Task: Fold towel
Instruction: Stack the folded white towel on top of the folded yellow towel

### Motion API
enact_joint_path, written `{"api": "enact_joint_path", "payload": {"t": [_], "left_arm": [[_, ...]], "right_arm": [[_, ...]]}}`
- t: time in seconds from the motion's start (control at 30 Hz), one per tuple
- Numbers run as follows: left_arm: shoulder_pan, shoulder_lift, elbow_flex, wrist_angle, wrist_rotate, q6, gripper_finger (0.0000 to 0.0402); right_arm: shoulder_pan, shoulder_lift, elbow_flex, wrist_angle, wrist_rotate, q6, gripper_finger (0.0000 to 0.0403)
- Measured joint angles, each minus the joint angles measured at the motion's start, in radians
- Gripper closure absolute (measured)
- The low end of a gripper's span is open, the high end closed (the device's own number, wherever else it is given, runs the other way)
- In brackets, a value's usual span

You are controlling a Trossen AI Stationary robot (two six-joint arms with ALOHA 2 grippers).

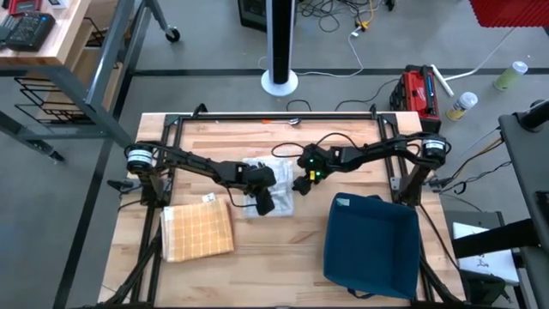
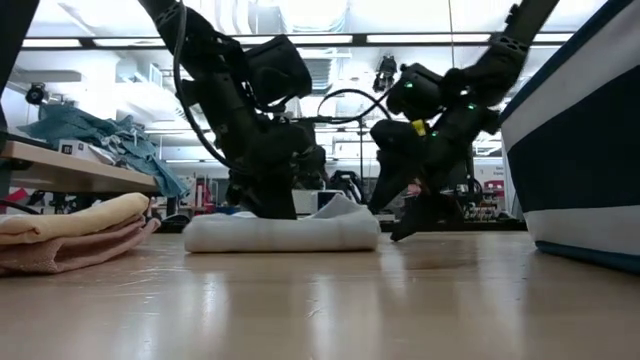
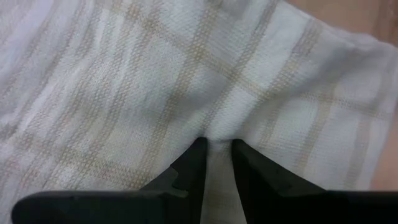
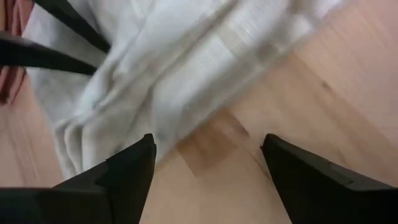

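Note:
A white towel with faint tan checks (image 1: pixel 274 182) lies bunched in several layers on the wooden table's middle (image 2: pixel 285 233). My left gripper (image 1: pixel 264 202) comes down on the towel's near part, its fingers nearly together on cloth (image 3: pixel 216 144). My right gripper (image 1: pixel 302 183) stands open just off the towel's right edge, low over bare wood (image 4: pixel 208 146). One of its fingers (image 4: pixel 134 165) is beside the towel's rim; I cannot tell whether it touches. My left gripper pinches a small ridge of the towel's upper surface (image 3: pixel 217 134) between its two fingers. It comes slanting down from above. One layer or several, I cannot tell. The towel stays lying on the table, slack around the pinch.
A folded yellow checked towel (image 1: pixel 199 230) lies at the near left, seen as a stack (image 2: pixel 70 232) in the low view. A dark blue bin (image 1: pixel 371 245) stands at the near right. Bare wood shows between them along the near edge.

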Motion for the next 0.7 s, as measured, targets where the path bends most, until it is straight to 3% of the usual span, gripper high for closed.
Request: {"api": "enact_joint_path", "payload": {"t": [0.23, 0.43, 0.7], "left_arm": [[-0.010, -0.015, -0.006, -0.001, -0.006, -0.040, 0.0326], [-0.011, -0.019, -0.007, 0.025, -0.008, -0.043, 0.0326], [-0.012, -0.026, -0.007, 0.040, -0.008, -0.047, 0.0326]], "right_arm": [[-0.015, -0.039, -0.127, 0.220, -0.017, 0.148, 0.0103], [-0.006, 0.031, -0.154, 0.433, -0.058, 0.258, 0.0104], [0.004, 0.072, -0.156, 0.518, -0.054, 0.295, 0.0102]]}}
